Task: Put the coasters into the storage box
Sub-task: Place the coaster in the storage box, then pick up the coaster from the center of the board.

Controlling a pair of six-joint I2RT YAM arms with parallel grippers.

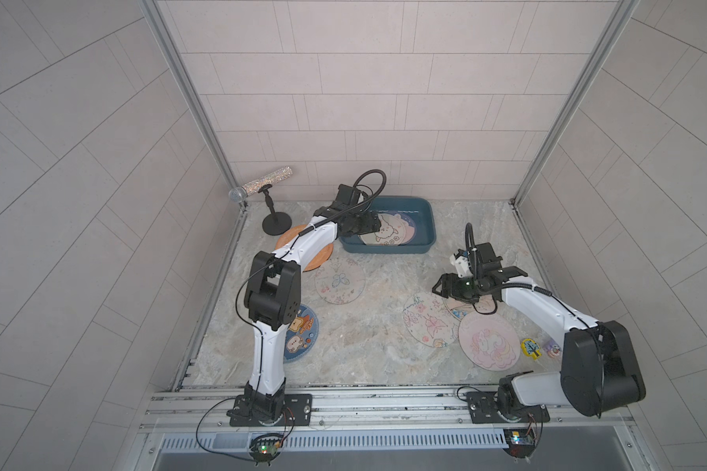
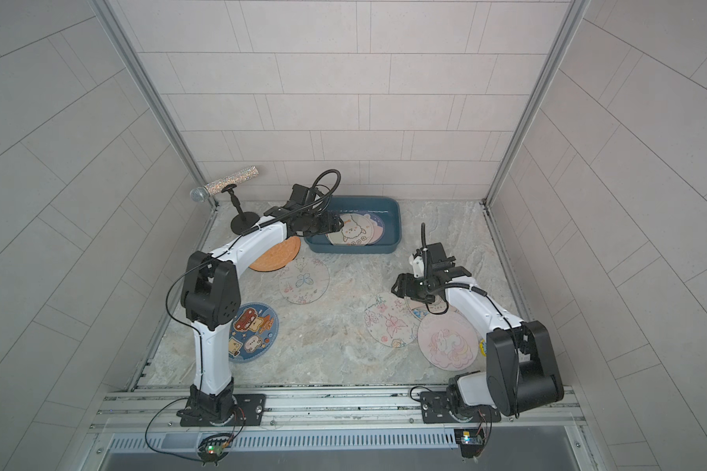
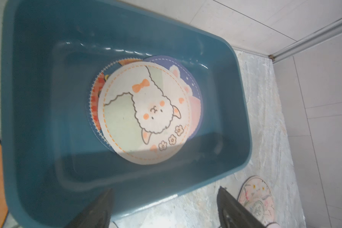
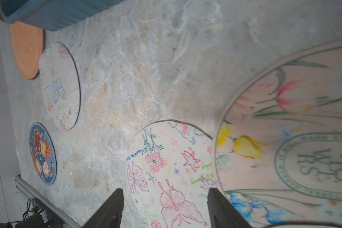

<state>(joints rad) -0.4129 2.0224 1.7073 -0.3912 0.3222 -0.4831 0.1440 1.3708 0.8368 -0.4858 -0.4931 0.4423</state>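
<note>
Marble tabletop (image 1: 368, 338) bears storage box (image 1: 384, 248), loose coasters (image 1: 339, 285) and microphone stand (image 1: 277, 224).

3 pale tiled walls (image 1: 343, 102) enclose a marbled grey-beige tabletop (image 1: 364, 338) under even light.

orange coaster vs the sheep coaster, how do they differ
The orange coaster is plain; the sheep coaster carries a cartoon print. The orange coaster lies on the table beside the box; the sheep coaster lies inside it. Both are round and flat.
</note>
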